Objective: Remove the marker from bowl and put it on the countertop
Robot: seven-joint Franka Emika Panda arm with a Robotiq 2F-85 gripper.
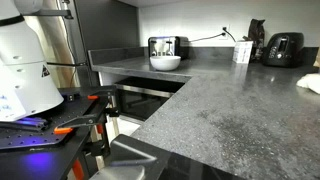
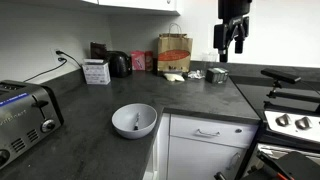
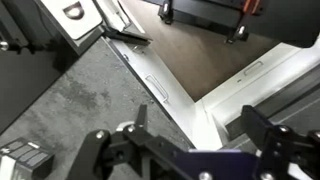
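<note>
The small white bowl (image 2: 134, 120) sits on the dark grey speckled countertop (image 2: 90, 110) near its inner corner. It also shows in an exterior view (image 1: 165, 62) in front of the toaster. A thin dark marker (image 2: 134, 124) shows faintly inside the bowl. My gripper (image 2: 234, 48) hangs high above the far right part of the countertop, well away from the bowl, open and empty. In the wrist view its jaws (image 3: 200, 128) are spread over the countertop edge (image 3: 70, 100) and white cabinet fronts. The bowl is out of the wrist view.
A silver toaster (image 2: 25, 108) stands left of the bowl. A white box (image 2: 97, 72), a brown paper bag (image 2: 174, 52) and a shiny object (image 2: 217, 74) line the back. A stove (image 2: 290, 120) is at the right. The white box stands by the wall.
</note>
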